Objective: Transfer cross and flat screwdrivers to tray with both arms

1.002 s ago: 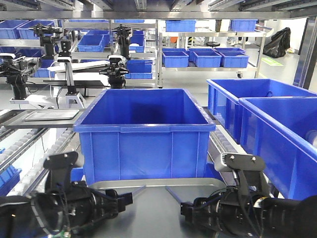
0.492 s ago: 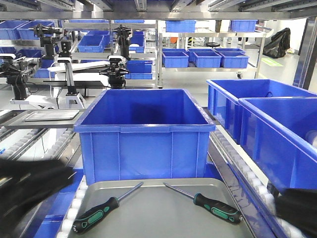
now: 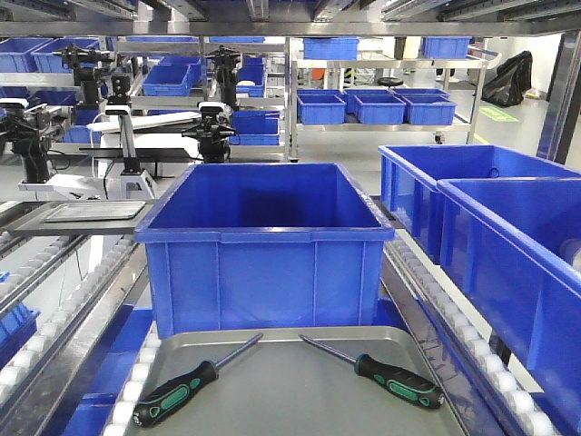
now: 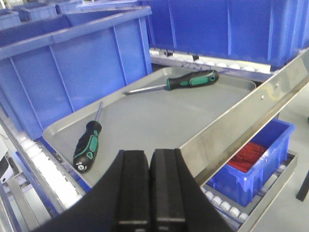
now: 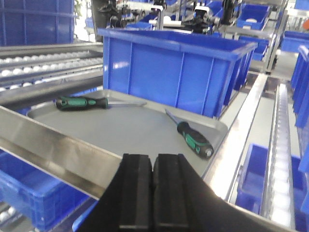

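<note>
Two black-and-green screwdrivers lie flat in the grey metal tray (image 3: 281, 386), their shafts pointing toward the blue crate. The left screwdriver (image 3: 177, 392) (image 4: 87, 145) lies near the tray's left rim. Nearer the right rim rests the right screwdriver (image 3: 398, 381) (image 5: 194, 139). Neither gripper shows in the front view. My left gripper (image 4: 150, 153) is shut and empty, pulled back outside the tray (image 4: 145, 116) behind a steel rail. My right gripper (image 5: 153, 157) is likewise shut and empty, back from the tray (image 5: 125, 128).
A deep blue crate (image 3: 263, 245) stands right behind the tray. Two more blue crates (image 3: 508, 236) line the right side. Roller conveyors (image 3: 54, 354) run along both sides. A steel rail (image 4: 251, 101) (image 5: 58, 145) crosses before each gripper. A small blue bin (image 4: 251, 162) holds red parts.
Both arms have drawn back out of the front view. The two screwdrivers, hidden under the arms two seconds ago, now lie free in the tray.
</note>
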